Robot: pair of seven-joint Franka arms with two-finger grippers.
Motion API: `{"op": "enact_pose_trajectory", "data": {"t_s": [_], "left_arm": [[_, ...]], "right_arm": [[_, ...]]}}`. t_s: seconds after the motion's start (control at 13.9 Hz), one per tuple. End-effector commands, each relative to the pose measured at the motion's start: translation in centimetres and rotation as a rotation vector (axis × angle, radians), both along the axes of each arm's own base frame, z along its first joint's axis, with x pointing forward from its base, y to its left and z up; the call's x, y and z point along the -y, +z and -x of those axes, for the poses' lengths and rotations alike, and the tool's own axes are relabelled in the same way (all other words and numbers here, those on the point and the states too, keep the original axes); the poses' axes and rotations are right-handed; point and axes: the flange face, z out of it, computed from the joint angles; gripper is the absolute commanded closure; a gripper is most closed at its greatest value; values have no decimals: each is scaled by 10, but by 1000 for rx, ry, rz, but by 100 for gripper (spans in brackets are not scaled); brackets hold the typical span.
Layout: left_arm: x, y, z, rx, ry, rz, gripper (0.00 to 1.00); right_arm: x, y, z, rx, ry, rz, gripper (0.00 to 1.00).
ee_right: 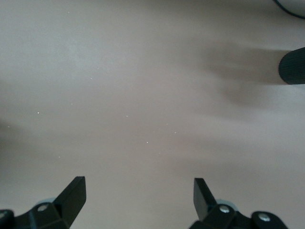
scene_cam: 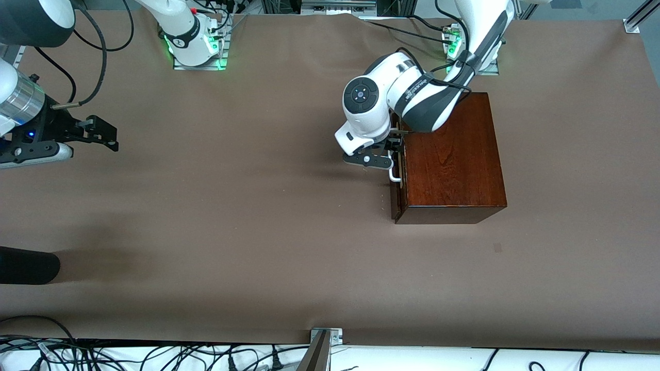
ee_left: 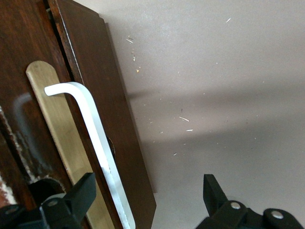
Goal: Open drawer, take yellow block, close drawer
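The dark reddish-brown wooden box (scene_cam: 448,165) stands toward the left arm's end of the table. Its drawer (scene_cam: 395,198) shows only its dark front and white bar handle (scene_cam: 395,175), with none of the inside in sight. The yellow block is hidden. My left gripper (scene_cam: 394,150) is at the drawer's front, open, and the white handle (ee_left: 95,129) runs between its fingers. One finger (ee_left: 81,193) sits by the drawer front (ee_left: 119,143) and the other (ee_left: 212,191) is out over the table. My right gripper (scene_cam: 105,135) waits open over bare table at the right arm's end, shown as empty open jaws (ee_right: 139,188).
A black rounded object (scene_cam: 28,265) lies at the right arm's end of the table, nearer the front camera than the right gripper, also visible as a dark shape (ee_right: 293,67). Cables and a metal bracket (scene_cam: 325,337) line the table's nearest edge.
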Motion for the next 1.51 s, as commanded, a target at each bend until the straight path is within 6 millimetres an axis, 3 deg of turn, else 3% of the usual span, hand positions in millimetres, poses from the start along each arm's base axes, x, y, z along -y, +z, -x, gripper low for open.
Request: {"op": "enact_pose_trajectory", "data": {"t_s": [0.0,0.22,0.58,0.94,1.44], "left_arm": [[0,-12,2,21,-12,-37,0],[1,-24,3,12,4,-44,0],[29,-50,18,65,19,-40,0],[64,-49,34,128,78,25,0],[100,-44,33,163,147,106,0]], "right_arm": [[-1,7,-2,12,-6,-18,0],[2,17,8,-4,10,-16,0],[7,10,11,-51,2,-6,0],[5,12,11,-45,3,-10,0],[0,12,11,-45,13,2,0]]}}
